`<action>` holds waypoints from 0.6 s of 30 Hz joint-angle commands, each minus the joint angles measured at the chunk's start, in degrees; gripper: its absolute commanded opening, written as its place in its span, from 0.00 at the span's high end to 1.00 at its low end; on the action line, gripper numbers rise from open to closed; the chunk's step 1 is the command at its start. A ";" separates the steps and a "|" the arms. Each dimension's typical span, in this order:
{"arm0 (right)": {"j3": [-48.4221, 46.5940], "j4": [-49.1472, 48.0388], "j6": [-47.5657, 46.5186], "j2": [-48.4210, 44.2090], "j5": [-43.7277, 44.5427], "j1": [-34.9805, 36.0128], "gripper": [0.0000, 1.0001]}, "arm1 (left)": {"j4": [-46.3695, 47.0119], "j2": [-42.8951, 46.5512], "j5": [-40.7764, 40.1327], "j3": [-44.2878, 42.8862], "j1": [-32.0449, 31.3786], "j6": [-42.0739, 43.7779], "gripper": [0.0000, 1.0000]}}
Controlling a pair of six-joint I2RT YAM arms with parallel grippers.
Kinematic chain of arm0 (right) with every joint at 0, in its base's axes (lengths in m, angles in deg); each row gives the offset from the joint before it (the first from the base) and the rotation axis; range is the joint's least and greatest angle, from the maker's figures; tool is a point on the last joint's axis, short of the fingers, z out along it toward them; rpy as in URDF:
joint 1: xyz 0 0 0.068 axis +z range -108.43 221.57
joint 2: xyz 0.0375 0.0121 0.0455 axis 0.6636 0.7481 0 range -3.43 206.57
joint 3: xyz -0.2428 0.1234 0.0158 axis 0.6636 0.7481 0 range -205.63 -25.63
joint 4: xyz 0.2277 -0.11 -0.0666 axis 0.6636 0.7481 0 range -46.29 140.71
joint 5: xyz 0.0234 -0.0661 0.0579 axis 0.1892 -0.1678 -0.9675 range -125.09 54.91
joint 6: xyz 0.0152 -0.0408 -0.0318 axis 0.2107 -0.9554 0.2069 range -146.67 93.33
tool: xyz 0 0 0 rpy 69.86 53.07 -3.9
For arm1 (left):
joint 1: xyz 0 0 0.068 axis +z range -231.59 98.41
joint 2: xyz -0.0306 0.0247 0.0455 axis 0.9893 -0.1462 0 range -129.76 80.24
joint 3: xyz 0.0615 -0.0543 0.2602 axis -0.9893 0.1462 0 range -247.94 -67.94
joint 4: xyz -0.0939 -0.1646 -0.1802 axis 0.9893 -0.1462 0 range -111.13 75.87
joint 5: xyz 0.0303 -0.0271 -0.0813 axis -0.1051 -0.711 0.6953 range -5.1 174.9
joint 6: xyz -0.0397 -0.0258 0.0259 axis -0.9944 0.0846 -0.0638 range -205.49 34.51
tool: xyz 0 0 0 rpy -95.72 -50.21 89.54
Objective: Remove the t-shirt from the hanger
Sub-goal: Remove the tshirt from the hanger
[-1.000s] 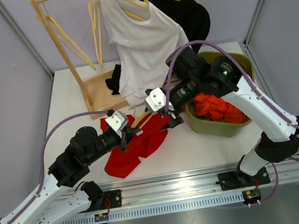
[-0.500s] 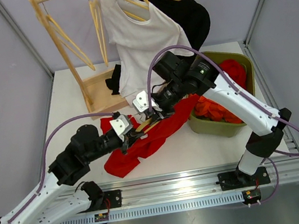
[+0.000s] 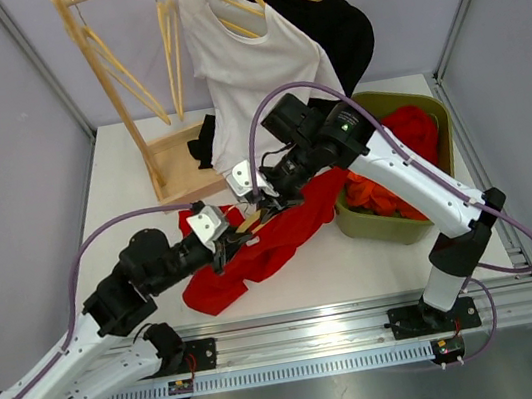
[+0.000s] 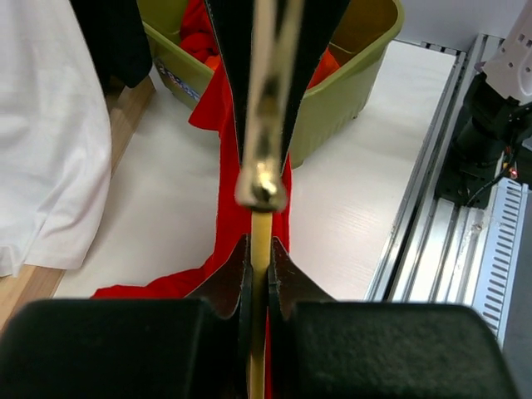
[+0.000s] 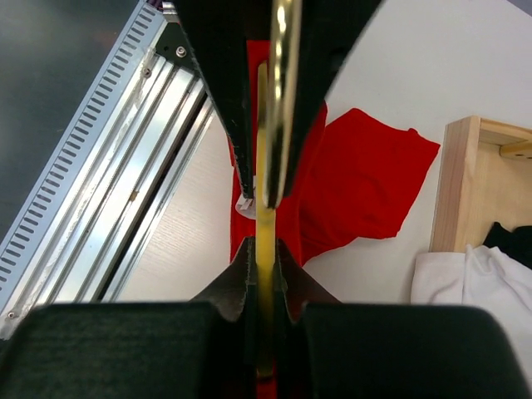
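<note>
A wooden hanger (image 3: 250,222) with a metal hook is held high above the table, between both grippers. My left gripper (image 3: 235,242) comes from the left and is shut on its yellow bar (image 4: 260,226). My right gripper (image 3: 265,203) comes from the right and is shut on the same bar (image 5: 264,223). In each wrist view the jaws press flat against the wood, left gripper (image 4: 260,246) and right gripper (image 5: 264,246). The red t-shirt (image 3: 255,259) lies crumpled under the hanger and stretches toward the bin. It shows below the bar as red t-shirt (image 4: 218,104) and red t-shirt (image 5: 366,179).
A green bin (image 3: 393,226) with red and orange clothes stands right of the hanger. Behind, a wooden rack (image 3: 106,75) carries a white t-shirt (image 3: 256,69) and a black garment (image 3: 342,25) on hangers. A metal rail (image 3: 367,323) runs along the near edge.
My right arm swung left from the bin side and its gripper closed on the hanger. More of the red t-shirt shows toward the bin. The left arm has barely moved.
</note>
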 commanded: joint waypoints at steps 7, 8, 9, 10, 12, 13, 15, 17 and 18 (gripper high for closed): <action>3.07 -15.62 14.50 -3.31 1.80 -7.65 1.00 | 2.95 7.61 -28.78 -1.03 0.11 -15.56 0.12; 4.29 -17.30 15.82 -3.75 2.41 -7.83 1.00 | 0.94 8.57 -30.46 -1.73 0.11 -17.24 0.09; 6.83 -19.06 18.35 -4.19 3.03 -7.83 1.00 | -0.13 8.75 -33.78 -2.08 0.11 -19.00 0.09; 7.90 -22.12 19.69 -4.89 4.08 -7.83 1.00 | -1.18 8.84 -35.38 -2.35 0.11 -23.02 0.09; 10.36 -24.78 23.90 -5.25 5.23 -7.83 1.00 | -4.69 7.88 -41.77 -3.22 0.11 -29.18 0.11; 11.07 -27.14 25.05 -5.51 6.02 -7.83 1.00 | -6.45 7.09 -44.07 -3.66 0.11 -36.78 0.14; 13.17 -29.87 29.00 -5.69 7.51 -7.92 1.00 | -11.02 3.14 -47.77 -5.32 0.11 -42.90 0.16; 14.06 -32.25 30.41 -6.04 8.66 -7.75 1.00 | -14.53 -0.28 -47.79 -7.08 0.11 -50.63 0.16; 14.58 -32.78 31.64 -6.13 9.10 -7.75 1.00 | -15.60 -3.78 -47.00 -8.05 0.11 -52.92 0.16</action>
